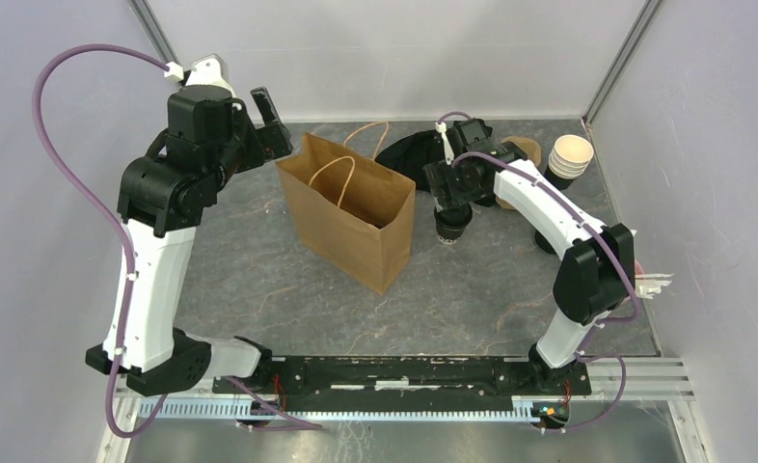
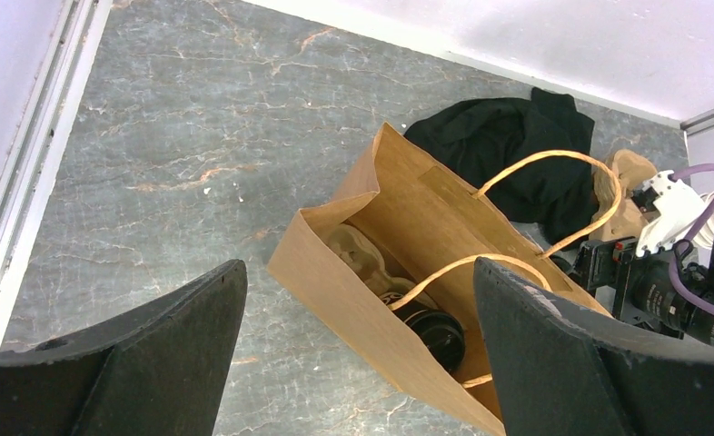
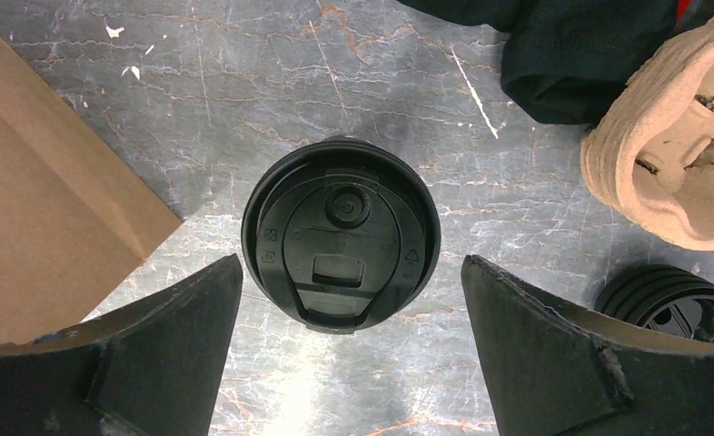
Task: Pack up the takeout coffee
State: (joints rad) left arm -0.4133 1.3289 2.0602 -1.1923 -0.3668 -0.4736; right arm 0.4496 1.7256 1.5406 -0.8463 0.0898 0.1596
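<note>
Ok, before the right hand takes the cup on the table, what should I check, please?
1. Right hand open: ok.
2. Lidded cup centred under it: ok.
3. Lid seated on the cup: ok, as far as the right wrist view shows.
4. Paper bag upright, mouth open: ok.
5. Free space beside the cup already inside: cannot tell.
6. Left hand open, apart from the bag: ok.

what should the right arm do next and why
Probably lower the right gripper and close it on the lidded cup: its jaws stand open with the cup centred between them on the table, not yet gripped, beside the paper bag.
</note>
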